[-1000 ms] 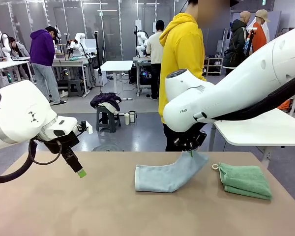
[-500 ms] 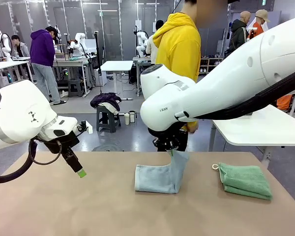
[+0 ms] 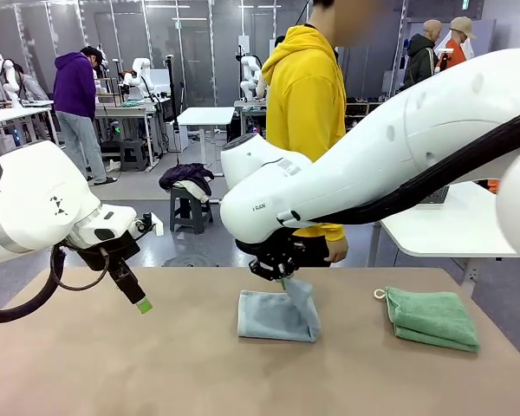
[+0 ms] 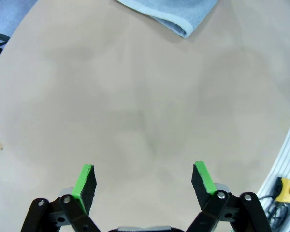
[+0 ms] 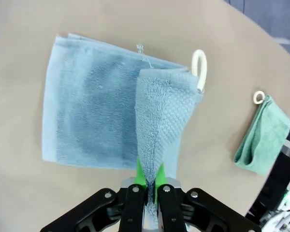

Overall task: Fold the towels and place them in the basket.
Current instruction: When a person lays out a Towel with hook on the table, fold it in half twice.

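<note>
Grey-blue towel (image 5: 94,108), pinched edge upward in right pincer (image 5: 149,178).

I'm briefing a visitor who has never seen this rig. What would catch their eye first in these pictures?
The big white right arm sweeping across the table's middle, its right gripper shut on a lifted edge of the pale grey-blue terry towel. To the right lies the folded mint green towel. The left gripper hangs open over bare tabletop.

Nubbly terry grey-blue towel (image 5: 101,101) (waffled underside, seemingly) on matt table (image 3: 113,373)
</note>
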Controlling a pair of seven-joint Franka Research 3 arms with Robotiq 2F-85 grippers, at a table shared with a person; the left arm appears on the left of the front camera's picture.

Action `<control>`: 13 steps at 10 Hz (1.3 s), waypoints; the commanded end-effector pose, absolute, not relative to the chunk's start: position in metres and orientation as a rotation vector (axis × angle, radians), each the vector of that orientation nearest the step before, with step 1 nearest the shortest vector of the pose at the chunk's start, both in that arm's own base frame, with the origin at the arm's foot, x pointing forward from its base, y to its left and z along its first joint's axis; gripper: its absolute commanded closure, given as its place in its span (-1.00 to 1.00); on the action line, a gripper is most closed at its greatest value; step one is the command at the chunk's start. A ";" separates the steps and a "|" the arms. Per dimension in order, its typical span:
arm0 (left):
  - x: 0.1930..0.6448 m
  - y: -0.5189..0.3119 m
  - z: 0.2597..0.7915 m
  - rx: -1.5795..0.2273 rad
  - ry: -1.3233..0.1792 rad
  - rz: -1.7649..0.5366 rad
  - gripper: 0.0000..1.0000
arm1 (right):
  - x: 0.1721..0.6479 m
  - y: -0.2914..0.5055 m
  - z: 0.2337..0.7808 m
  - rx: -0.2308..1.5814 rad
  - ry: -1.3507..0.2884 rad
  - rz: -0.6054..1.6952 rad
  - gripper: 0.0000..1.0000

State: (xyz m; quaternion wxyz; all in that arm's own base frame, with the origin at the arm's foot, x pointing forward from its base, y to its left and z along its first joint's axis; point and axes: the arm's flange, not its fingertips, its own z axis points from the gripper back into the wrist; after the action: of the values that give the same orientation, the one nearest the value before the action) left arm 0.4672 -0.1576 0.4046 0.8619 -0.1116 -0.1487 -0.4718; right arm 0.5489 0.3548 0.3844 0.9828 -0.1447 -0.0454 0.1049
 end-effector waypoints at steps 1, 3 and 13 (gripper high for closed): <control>0.471 -0.158 0.408 -0.233 -0.296 -0.993 -1.00 | 0.556 0.372 0.381 -0.295 -0.087 0.168 1.00; 0.471 -0.158 0.408 -0.233 -0.296 -0.993 -1.00 | 0.561 0.384 0.373 -0.256 -0.099 0.141 1.00; 0.471 -0.158 0.408 -0.233 -0.296 -0.993 -1.00 | 0.563 0.398 0.360 -0.210 -0.072 0.115 -0.99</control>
State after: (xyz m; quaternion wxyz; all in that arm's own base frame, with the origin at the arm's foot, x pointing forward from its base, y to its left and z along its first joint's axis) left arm 0.4672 -0.1576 0.4046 0.8619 -0.1117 -0.1487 -0.4718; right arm 0.5664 0.4003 0.3557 0.9910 -0.1113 -0.0329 0.0674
